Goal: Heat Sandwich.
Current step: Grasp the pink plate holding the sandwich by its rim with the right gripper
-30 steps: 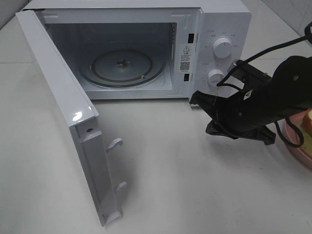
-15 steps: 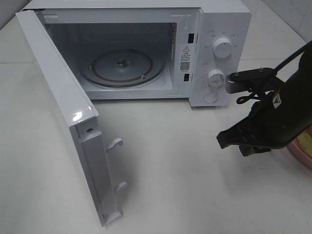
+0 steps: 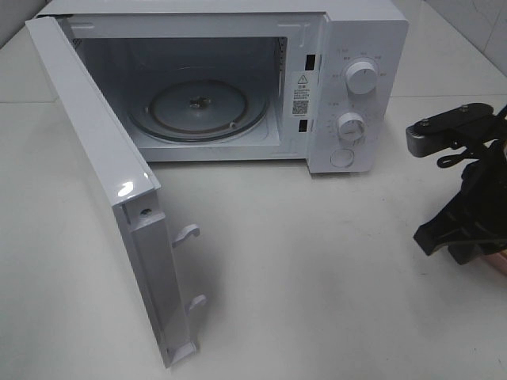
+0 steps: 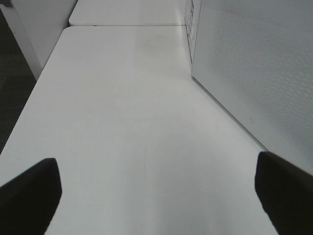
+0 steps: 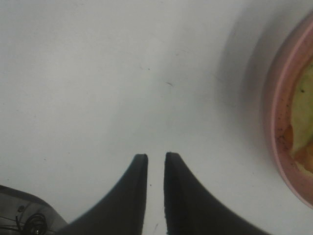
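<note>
Now the right hand [image 5: 152,155] hangs over the open tabletop, fingers almost together on nothing, just beside the pink plate [image 5: 276,117] carrying the sandwich [image 5: 303,122]. Left hand [image 4: 155,161] spread wide apart.

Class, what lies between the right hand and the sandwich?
From the right hand, bare table, then the rim of the plate holding the sandwich; the right wrist view shows it.

White tabletop [image 3: 317,301], matte, evenly lit, shadows soft. Second white table [image 4: 127,12] butts against it, with a narrow seam between. Dark grey floor [image 4: 12,98] lies past the table edge, and a pale upright panel [image 4: 44,34] stands beside it.
</note>
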{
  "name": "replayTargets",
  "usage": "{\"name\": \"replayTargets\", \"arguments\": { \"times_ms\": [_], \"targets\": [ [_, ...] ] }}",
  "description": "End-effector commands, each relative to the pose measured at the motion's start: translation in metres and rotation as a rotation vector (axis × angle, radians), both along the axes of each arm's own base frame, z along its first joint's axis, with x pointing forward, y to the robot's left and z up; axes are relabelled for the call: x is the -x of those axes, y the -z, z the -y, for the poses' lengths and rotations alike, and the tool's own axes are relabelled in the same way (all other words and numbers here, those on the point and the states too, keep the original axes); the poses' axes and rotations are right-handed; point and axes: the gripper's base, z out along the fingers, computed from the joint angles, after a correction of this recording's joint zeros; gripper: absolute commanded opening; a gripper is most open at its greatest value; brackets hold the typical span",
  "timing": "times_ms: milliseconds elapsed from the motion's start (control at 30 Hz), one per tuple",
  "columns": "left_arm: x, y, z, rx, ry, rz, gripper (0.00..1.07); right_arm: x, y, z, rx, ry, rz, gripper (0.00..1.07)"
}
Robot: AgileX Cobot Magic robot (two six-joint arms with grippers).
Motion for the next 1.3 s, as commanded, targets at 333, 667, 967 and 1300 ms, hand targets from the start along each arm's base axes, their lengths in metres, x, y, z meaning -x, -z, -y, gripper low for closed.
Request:
{"name": "replayTargets", "arguments": {
  "times_ms": [333, 667, 967, 1300],
  "targets": [
    [0.004, 0.000, 0.000, -0.001, -0.003, 0.035, 1.01, -0.025, -0.034, 0.036, 0.006, 0.143, 0.054, 0.32],
    [0.004, 0.000, 0.000, -0.001, -0.003, 0.035, 1.01, -0.035, -0.043, 0.044, 0.033, 0.136, 0.098, 0.97],
    [0.004, 0.000, 0.000, -0.001, -0.003, 0.035, 1.01, -0.045, -0.024, 0.044, 0.042, 0.207, 0.054, 0.98],
    [0.004, 0.000, 0.000, -0.001, -0.003, 0.035, 1.01, -0.060, 0.003, 0.044, 0.072, 0.220, 0.024, 0.95]
  ]
}}
